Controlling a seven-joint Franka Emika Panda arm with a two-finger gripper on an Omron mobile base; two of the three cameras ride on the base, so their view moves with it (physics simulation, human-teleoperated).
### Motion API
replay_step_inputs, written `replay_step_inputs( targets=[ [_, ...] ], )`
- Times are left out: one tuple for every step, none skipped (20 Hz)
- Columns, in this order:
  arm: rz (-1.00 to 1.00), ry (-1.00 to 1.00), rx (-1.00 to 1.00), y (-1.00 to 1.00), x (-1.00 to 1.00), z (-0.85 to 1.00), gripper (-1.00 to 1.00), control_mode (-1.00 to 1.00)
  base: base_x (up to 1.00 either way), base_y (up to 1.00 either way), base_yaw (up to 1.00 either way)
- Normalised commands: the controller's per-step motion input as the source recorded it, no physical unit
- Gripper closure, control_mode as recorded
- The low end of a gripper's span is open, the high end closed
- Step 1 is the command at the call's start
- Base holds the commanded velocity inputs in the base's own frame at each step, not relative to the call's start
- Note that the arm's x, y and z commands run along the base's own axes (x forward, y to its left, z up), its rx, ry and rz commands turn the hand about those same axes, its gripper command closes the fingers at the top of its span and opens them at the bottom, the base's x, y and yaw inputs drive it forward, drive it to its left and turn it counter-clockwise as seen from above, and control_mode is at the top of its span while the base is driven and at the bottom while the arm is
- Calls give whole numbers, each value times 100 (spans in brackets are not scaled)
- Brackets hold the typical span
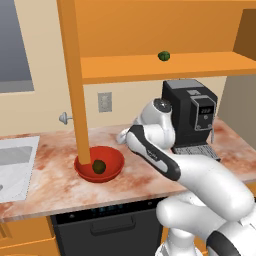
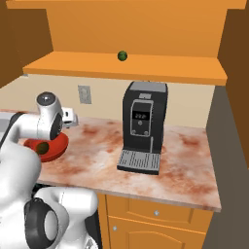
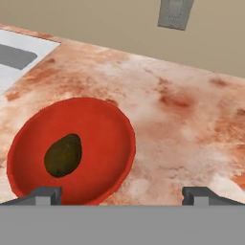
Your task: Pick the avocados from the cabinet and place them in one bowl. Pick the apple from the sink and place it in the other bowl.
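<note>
Looking from left base: olive-brown avocado (image 1: 99, 166) lies in the red bowl (image 1: 113, 169) on the counter (image 1: 50, 180); darker green avocado (image 1: 163, 56) sits on the cabinet (image 1: 150, 30) shelf; sink (image 1: 17, 165) at far left.
Right base: green avocado on the shelf above the coffee machine (image 2: 141, 127) (well apart from it); red bowl holds the brown one beside the arm.
Hand view: gripper (image 3: 122, 195) fingers spread wide, empty, above the bowl's near rim.

Olive avocado (image 3: 63, 155) in red bowl (image 3: 112, 124)
</note>
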Motion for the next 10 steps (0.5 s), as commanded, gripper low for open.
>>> replay_step_inputs(
  targets=[
    [-17, 0, -8, -40, -24, 34, -100, -100, 0, 0, 0],
    [-19, 2, -8, -40, -20, 30, -100, -100, 0, 0, 0],
    [-22, 3, -6, -41, -18, 25, -100, -100, 0, 0, 0],
    [-25, 3, -5, -40, -19, 23, -100, -100, 0, 0, 0],
    [-27, 1, -4, -36, -19, 21, -100, -100, 0, 0, 0],
    [-29, 0, -2, -33, -17, 21, -100, -100, 0, 0, 0],
    [-30, 0, 0, -30, -16, 20, -100, -100, 0, 0, 0],
    [-33, 0, 0, -26, -16, 20, -100, -100, 0, 0, 0],
    [-32, -1, 0, -25, -18, 22, -100, -100, 0, 0, 0],
    [-31, -3, 0, -24, -20, 25, -100, -100, 0, 0, 0]
  ],
)
